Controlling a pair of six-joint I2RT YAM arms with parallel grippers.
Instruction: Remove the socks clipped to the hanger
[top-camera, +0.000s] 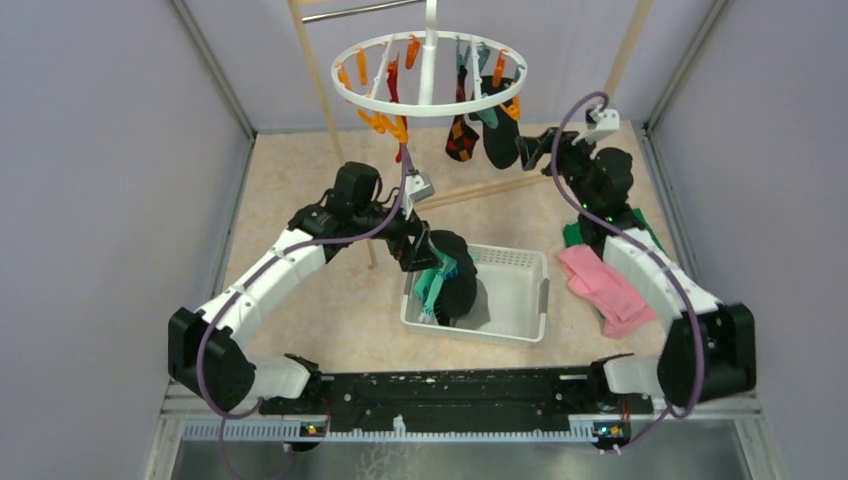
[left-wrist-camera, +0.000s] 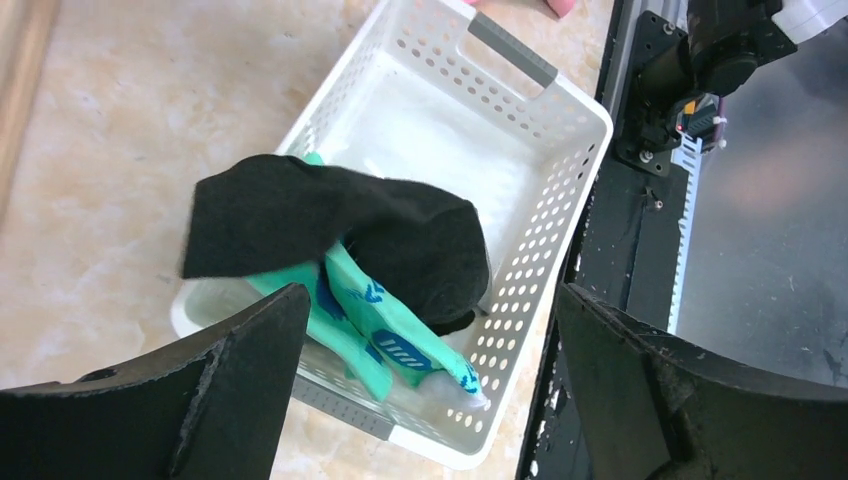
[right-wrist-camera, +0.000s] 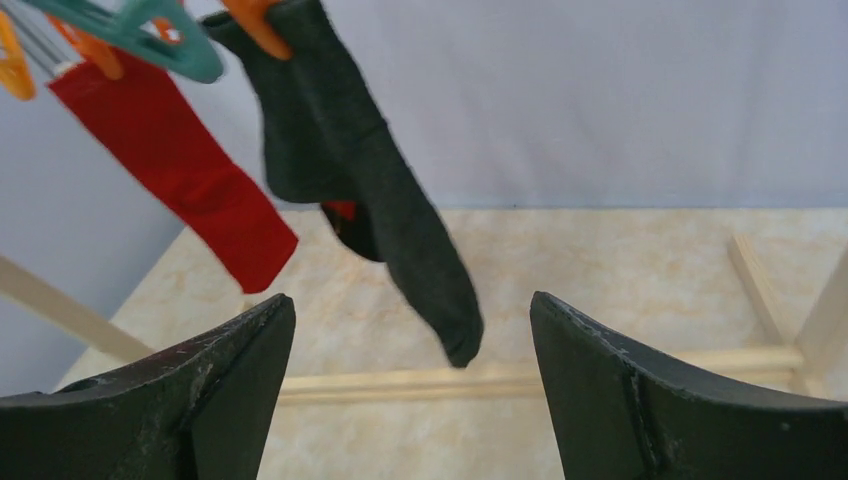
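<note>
The white ring hanger (top-camera: 430, 104) hangs at the back with orange and teal clips. A black argyle sock (top-camera: 461, 138), a black sock and a red sock (top-camera: 394, 82) are clipped to it. My right gripper (top-camera: 528, 148) is open beside the black sock. In the right wrist view the gripper (right-wrist-camera: 410, 300) is open, with the dark sock (right-wrist-camera: 380, 200) on an orange clip ahead and a red sock (right-wrist-camera: 190, 175) to its left. My left gripper (left-wrist-camera: 430, 290) is open above a black sock (left-wrist-camera: 340, 225) and a teal sock (left-wrist-camera: 390, 335) lying over the basket's rim.
The white perforated basket (top-camera: 520, 290) stands at the centre; it also shows in the left wrist view (left-wrist-camera: 560, 110). A folded pink cloth (top-camera: 605, 285) and a green cloth (top-camera: 573, 233) lie at the right. The wooden rack frame (top-camera: 480, 190) has posts and a floor bar under the hanger.
</note>
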